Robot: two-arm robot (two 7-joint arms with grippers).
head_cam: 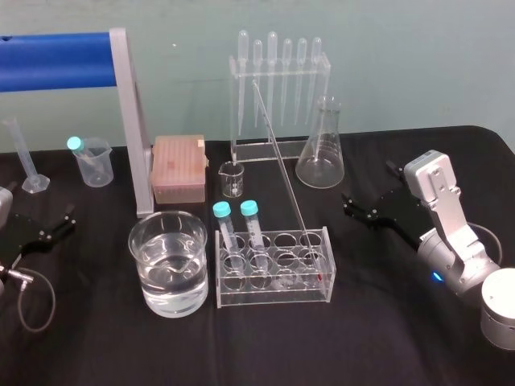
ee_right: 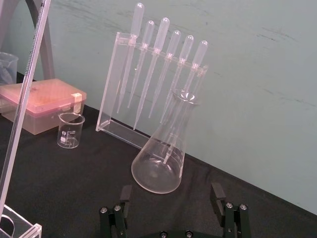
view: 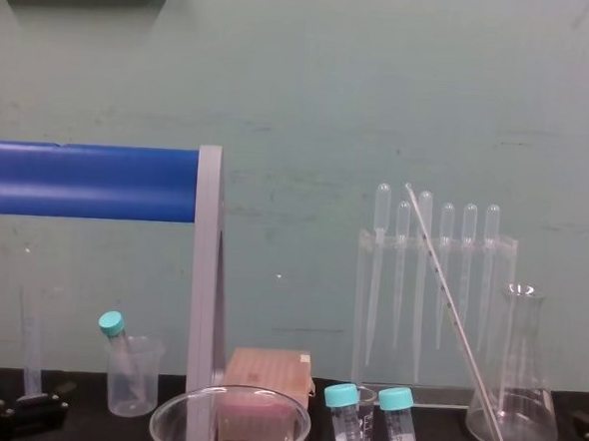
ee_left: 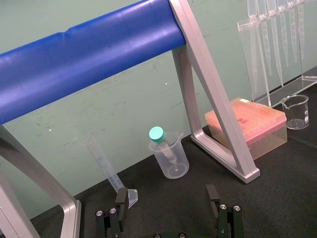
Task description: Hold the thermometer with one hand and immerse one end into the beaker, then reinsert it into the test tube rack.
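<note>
We look down on a black-draped desk [head_cam: 378,338] with a frame at its far left, a thick blue bar [head_cam: 56,60] on a slanted silver upright [head_cam: 131,121]. The right arm [head_cam: 447,217] comes in from the near right, its silver-grey wrist bent and tilted toward the far left, with a blue light glowing low on it. The right gripper [ee_right: 171,191] sits low over the desk, well right of the rack. It is aimed at the conical flask [head_cam: 321,149] and the pipette stand [head_cam: 269,150] behind it, and its jaws are spread wide and hold nothing. The left gripper [ee_left: 167,192] lies low at the desk's left edge, facing the frame, with its jaws likewise wide apart and bare.

The beaker [head_cam: 169,289], roughly half full of clear liquid, stands near the middle, just left of the test tube rack [head_cam: 273,293], so the rack lies between the right gripper and the beaker. Beyond the beaker we see a pink tip box [head_cam: 179,167] beside the foot of the upright.

The thermometer [head_cam: 278,153] stands in a hole at the rack's right end with its reddish tip down near the rack's floor. It leans far and to the left, so its upper part crosses in front of the pipette stand. Two teal-capped tubes [head_cam: 250,221] stand at the rack's left end. A small glass beaker [head_cam: 232,178] sits between the tip box and the flask. At the far left, a frosted plastic beaker [head_cam: 98,173] holds another capped tube, with a slim measuring cylinder [head_cam: 28,157] to its left.
</note>
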